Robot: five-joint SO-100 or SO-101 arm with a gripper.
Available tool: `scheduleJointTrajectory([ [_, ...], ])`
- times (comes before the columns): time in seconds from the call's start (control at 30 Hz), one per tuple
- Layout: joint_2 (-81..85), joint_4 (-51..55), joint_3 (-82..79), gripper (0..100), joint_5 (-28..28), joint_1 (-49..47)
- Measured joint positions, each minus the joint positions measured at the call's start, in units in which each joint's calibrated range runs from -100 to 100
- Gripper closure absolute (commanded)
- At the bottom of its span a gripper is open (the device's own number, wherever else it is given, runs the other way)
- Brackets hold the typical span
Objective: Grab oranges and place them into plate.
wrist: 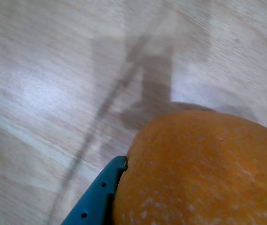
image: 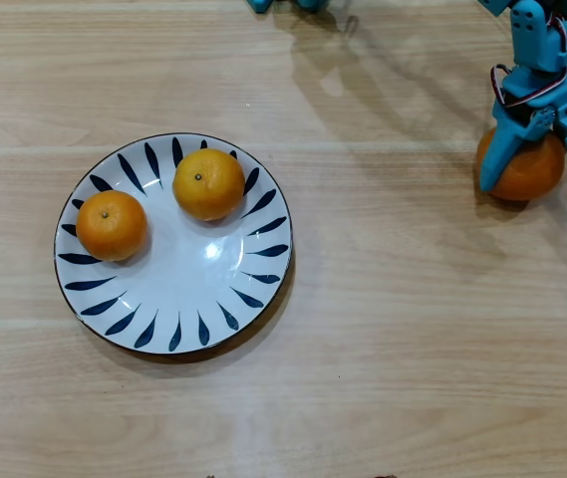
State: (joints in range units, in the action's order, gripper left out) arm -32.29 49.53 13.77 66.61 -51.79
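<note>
Table [image: 383, 378]: pale wood grain, showing a smooth, faintly sheened finish. Plate [image: 188, 289]: glazed ceramic, glossy, reflecting a light spot. Oranges [image: 210, 183]: dimpled, matt peel; rind in the wrist view looking pitted, whitish-flecked. Gripper [image: 537, 169]: blue matt plastic.

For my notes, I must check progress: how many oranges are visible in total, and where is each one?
3. The deeper orange one lies at the plate's left side, the yellowish one near its top rim, and the larger orange sits on the table at right, between the gripper's fingers.

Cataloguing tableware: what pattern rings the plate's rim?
Dark blue leaf-shaped strokes on the white plate, clearest overhead.
</note>
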Motion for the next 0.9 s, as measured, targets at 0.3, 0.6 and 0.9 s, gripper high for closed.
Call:
scheduleJointTrajectory([
  [0.3, 4.82, 1.89, -0.62, 74, -2.71, 1.18],
  [0.6, 18.11, 7.75, -4.6, 73, -12.99, 9.96],
  [0.9, 39.19, 5.68, -20.01, 73, -24.2, 26.85],
])
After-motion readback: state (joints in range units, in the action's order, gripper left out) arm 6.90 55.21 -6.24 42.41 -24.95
